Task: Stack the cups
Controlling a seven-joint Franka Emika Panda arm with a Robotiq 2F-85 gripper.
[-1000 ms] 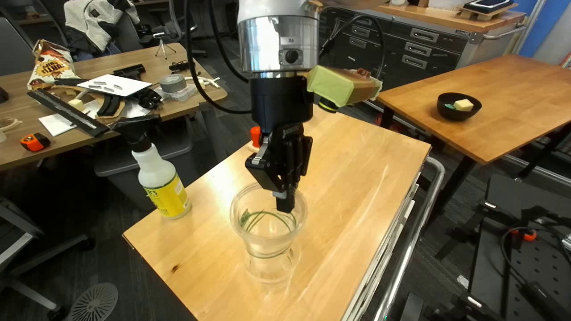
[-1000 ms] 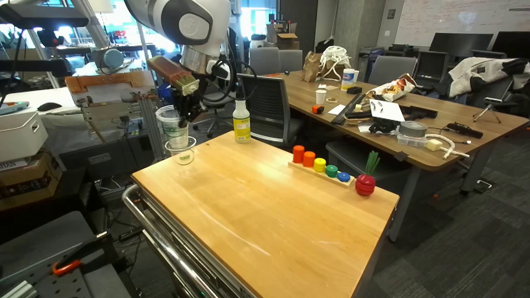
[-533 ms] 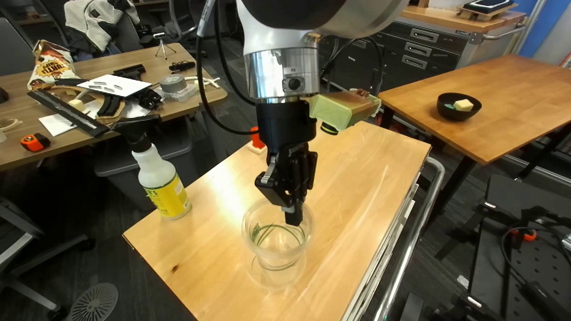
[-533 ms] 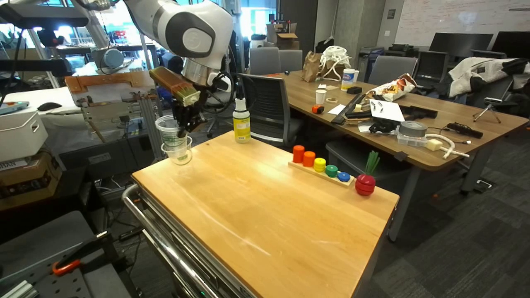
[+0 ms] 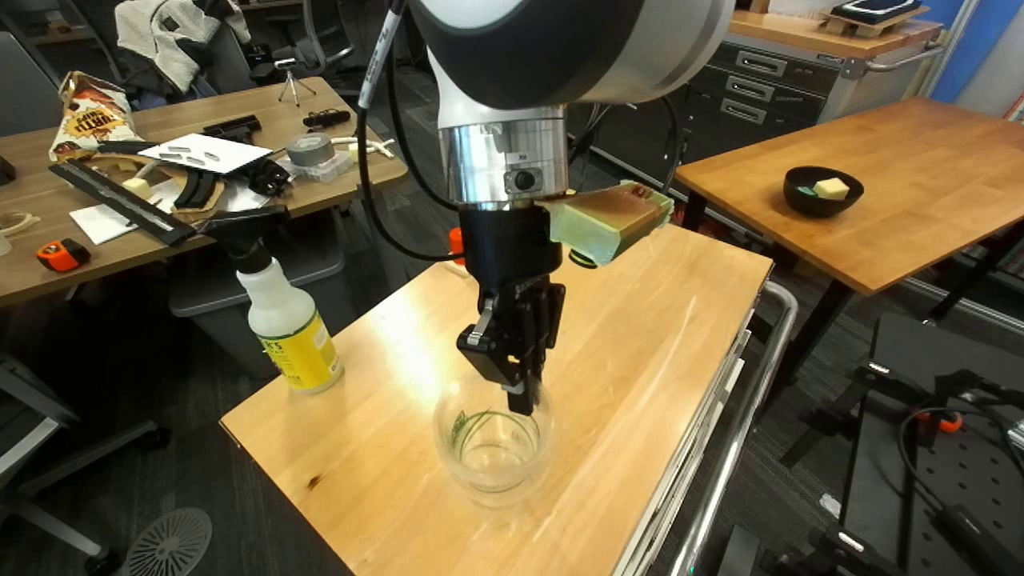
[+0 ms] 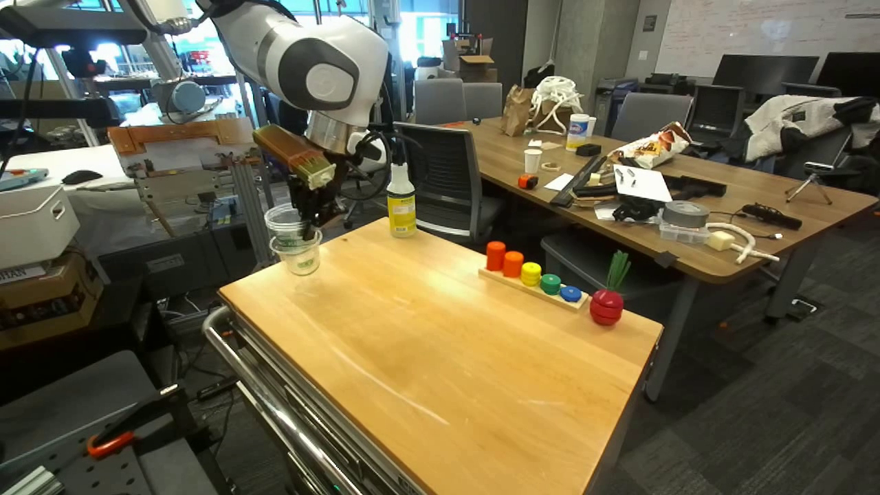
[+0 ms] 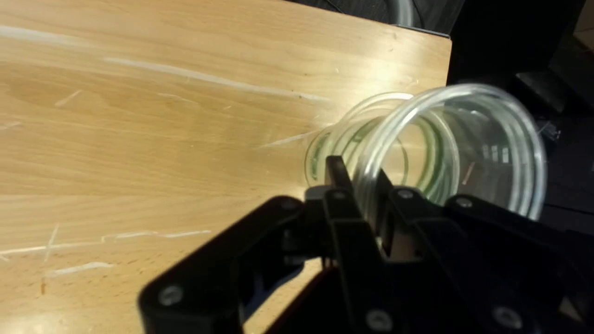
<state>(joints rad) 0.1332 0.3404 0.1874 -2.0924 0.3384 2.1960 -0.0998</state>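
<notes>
Legible text: “TURTLE CHIPS” on snack bag (image 5: pixel 90 120), upper left; partial “’S” on spray bottle (image 5: pixel 298 352), left; “HAN” on white panel (image 6: pixel 25 272), far left.

Bright windows (image 6: pixel 427 34), concrete pillar (image 6: pixel 584 62), whiteboard (image 6: pixel 742 31), grey chairs (image 6: pixel 438 108), wooden tables (image 5: pixel 904 176), dark carpet (image 6: pixel 770 399)

In an exterior view, left of centre, the upper clear tapered cups (image 6: pixel 284 220) are upright, partly inserted into a lower clear cup (image 6: pixel 300 260) bearing green print.

Free room lies between the cups (image 6: pixel 301 263) and the upright spray bottle (image 6: pixel 401 212).
</notes>
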